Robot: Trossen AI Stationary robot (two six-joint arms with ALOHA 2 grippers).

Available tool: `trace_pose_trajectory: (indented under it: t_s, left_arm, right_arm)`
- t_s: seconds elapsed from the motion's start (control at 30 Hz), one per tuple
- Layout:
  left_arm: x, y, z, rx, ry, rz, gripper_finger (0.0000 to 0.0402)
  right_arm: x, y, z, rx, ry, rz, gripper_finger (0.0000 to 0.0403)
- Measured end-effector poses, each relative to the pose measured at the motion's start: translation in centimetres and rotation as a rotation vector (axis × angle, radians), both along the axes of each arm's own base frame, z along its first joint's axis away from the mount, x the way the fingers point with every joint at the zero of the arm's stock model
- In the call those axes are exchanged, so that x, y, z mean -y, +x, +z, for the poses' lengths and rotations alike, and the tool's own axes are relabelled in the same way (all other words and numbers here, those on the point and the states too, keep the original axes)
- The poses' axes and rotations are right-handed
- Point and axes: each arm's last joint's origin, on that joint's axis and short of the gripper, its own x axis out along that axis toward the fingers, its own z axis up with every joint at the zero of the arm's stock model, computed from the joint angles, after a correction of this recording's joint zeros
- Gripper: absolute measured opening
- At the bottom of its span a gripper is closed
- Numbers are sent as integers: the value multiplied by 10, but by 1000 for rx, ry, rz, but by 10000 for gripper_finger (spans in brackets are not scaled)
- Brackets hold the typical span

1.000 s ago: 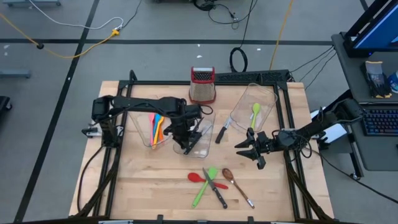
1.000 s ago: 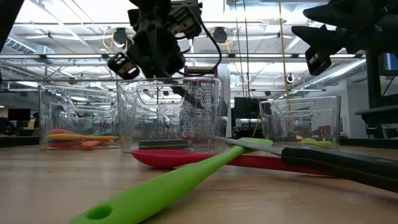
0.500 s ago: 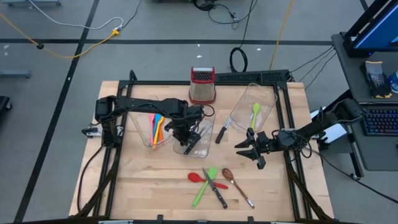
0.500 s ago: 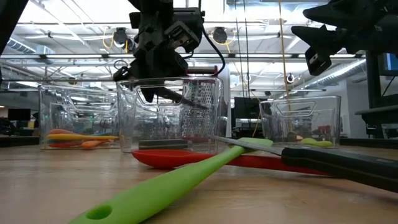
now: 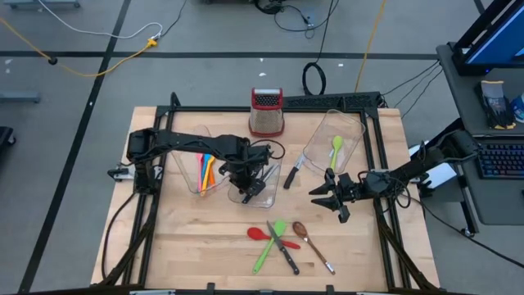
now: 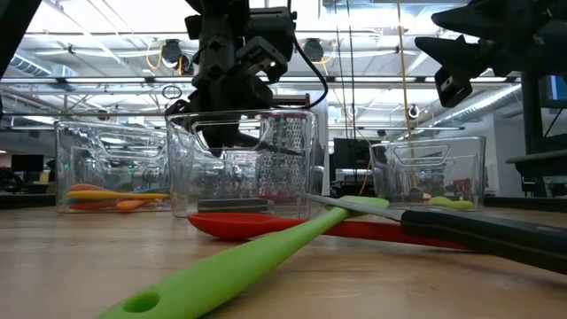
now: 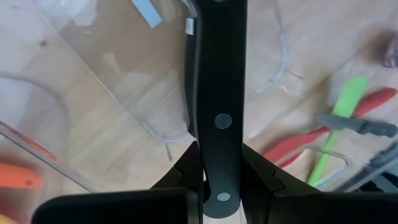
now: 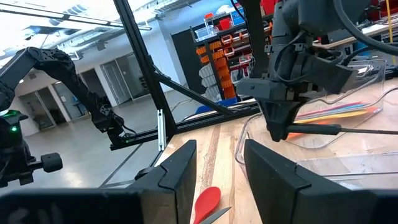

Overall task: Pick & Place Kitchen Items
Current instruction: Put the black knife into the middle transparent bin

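While left gripper (image 7: pixel 221 180) pinches black-handled knife (image 7: pixel 222 81) by riveted handle over middle clear bin (image 5: pixel 260 176) — stiff, light, smooth grip, may pivot; hold mid-handle, clear of blade — right gripper (image 5: pixel 327 197) waits spread, empty

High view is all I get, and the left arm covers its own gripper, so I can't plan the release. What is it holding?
Observer: The left wrist view shows the left gripper shut on a black-handled knife, gripped by its riveted handle.
Operator: Is it down in the middle bin?
Observer: In the low view that gripper dips just below the rim of the middle clear bin, and the blade slants down, apparently inside it.
Operator: And the right gripper?
Observer: The right wrist view shows the right gripper open and empty, above the table.
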Motion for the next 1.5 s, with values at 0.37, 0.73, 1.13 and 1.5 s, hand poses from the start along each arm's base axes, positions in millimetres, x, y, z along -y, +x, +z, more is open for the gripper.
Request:
trace_pose_trajectory:
  t_s: [0.37, 0.73, 1.13, 1.5]
  left_arm:
    - [6, 3, 0, 24, 66, -32, 85]
    - [8, 3, -1, 31, 97, -54, 91]
    - [8, 3, -1, 33, 135, -70, 93]
    - [9, 3, -1, 31, 153, -71, 172]
  right_arm:
    - [0, 0, 0, 0, 0, 0, 128]
    - [0, 0, 0, -1, 8, 1, 128]
    - [0, 0, 0, 0, 8, 1, 128]
    - [0, 0, 0, 0, 8, 1, 128]
